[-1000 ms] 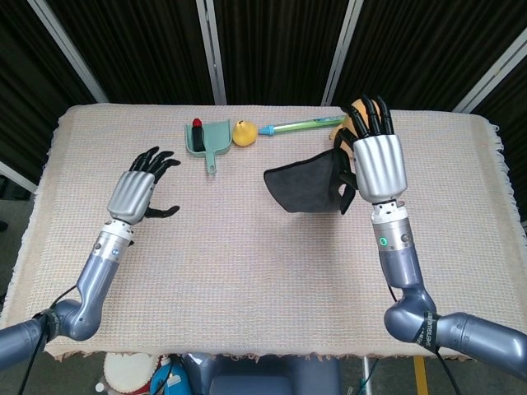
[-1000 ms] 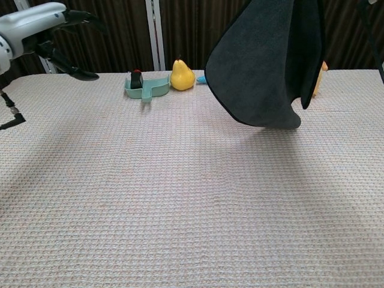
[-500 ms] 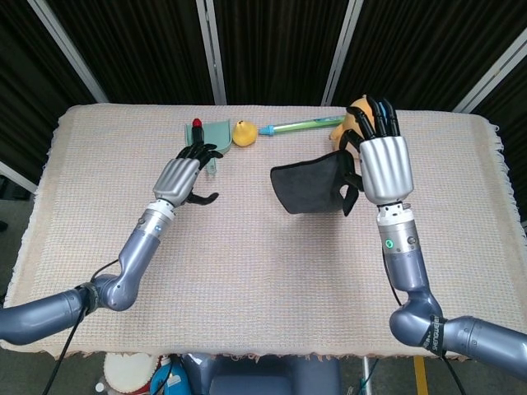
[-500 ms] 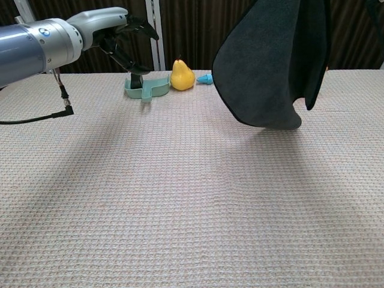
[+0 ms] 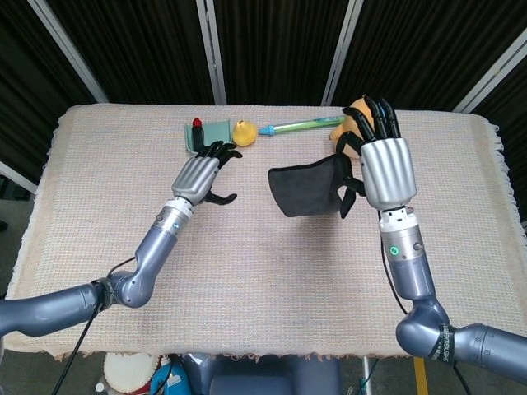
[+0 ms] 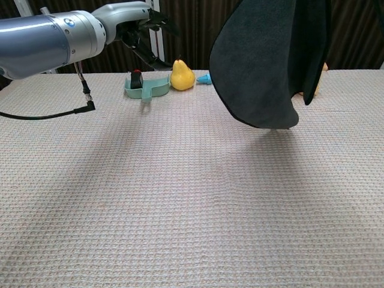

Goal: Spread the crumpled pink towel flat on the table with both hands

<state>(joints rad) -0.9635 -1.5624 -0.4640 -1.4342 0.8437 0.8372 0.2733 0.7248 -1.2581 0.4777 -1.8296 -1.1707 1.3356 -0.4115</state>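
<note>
Right hand [image 5: 385, 169] holding dark towel [image 5: 306, 188] aloft, left hand [image 5: 200, 174] apart

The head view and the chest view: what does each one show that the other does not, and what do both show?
Only the head view shows the right hand gripping the dark towel, the long green tool and the table's fringed edges. Only the chest view shows that the towel hangs clear above the table. Both show the left hand raised with nothing in it, the teal dustpan and the yellow pear.
</note>
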